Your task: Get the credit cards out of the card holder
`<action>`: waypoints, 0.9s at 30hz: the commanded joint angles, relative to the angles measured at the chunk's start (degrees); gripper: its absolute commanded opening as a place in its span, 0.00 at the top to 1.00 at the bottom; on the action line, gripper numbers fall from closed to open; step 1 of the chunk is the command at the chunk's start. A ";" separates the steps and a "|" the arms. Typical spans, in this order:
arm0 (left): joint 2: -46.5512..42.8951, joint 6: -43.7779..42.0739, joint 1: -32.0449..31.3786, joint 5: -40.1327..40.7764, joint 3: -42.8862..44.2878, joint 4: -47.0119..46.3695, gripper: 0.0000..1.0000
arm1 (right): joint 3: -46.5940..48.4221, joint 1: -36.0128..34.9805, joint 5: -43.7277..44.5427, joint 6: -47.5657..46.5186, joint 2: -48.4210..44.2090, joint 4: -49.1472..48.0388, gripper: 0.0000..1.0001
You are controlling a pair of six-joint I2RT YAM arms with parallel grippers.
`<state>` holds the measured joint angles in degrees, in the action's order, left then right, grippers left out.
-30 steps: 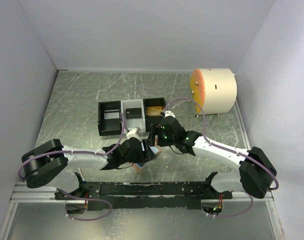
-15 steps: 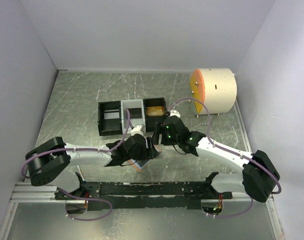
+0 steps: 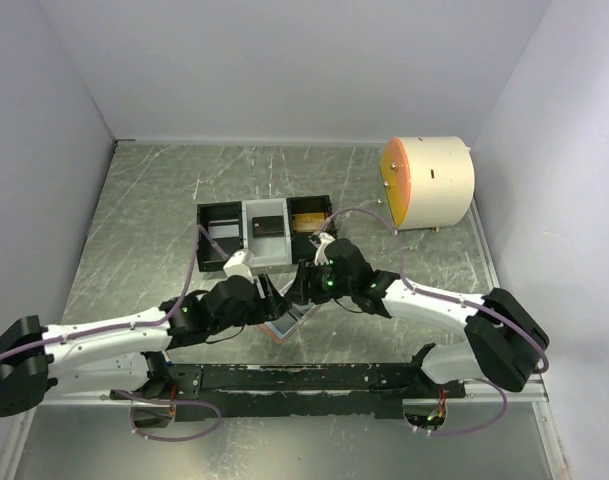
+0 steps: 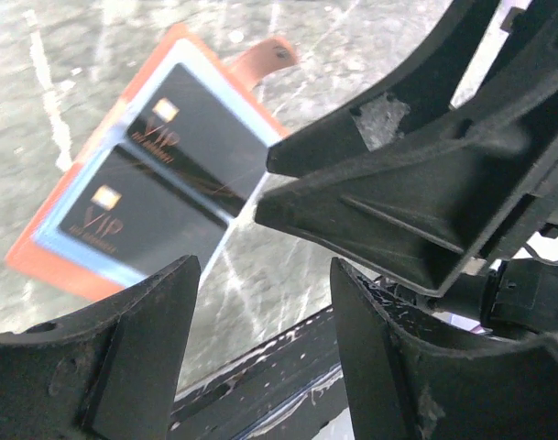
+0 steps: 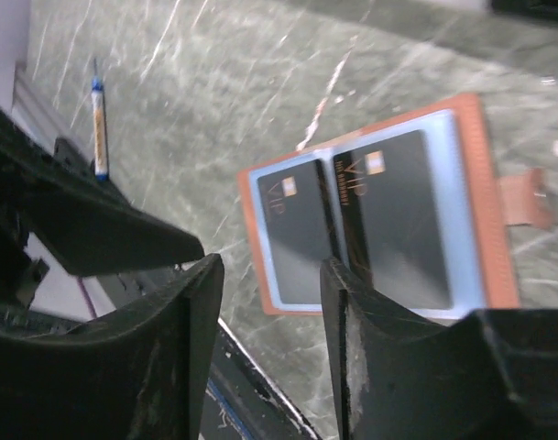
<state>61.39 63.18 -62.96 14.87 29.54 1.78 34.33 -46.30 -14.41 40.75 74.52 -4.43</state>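
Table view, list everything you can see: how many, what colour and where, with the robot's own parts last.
salmon-pink leather-like folding card holder: one, pale blue panels inside, lying open on the table between the two arms
dark grey flat credit cards: two, gold VIP lettering, side by side on the holder's blue panels
three-compartment plastic tray: one, black and grey, mid-table beyond the holder
round drum: one, cream with an orange face, far right
thin pen-like stick: one, tan with a blue band, by the near rail
marble-patterned table: one, grey
left fingers: two, black, apart and empty, near the holder
right fingers: two, black, apart and empty, near the holder
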 commanded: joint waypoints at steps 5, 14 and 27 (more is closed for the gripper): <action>-10.30 7.00 -0.02 4.13 -6.31 12.89 0.30 | 2.36 -4.29 -4.68 -0.65 7.98 -3.19 0.59; -7.15 5.62 0.03 2.10 -5.82 11.67 0.30 | 4.70 -4.27 2.08 -4.45 13.12 1.39 0.57; 5.27 5.65 0.03 -2.64 -4.31 3.33 0.35 | 4.07 -4.06 3.31 -5.38 14.87 2.73 0.55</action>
<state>65.23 68.40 -62.96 13.78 23.29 8.91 39.97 -50.59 -10.35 36.05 89.10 -1.50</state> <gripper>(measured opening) 0.664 0.447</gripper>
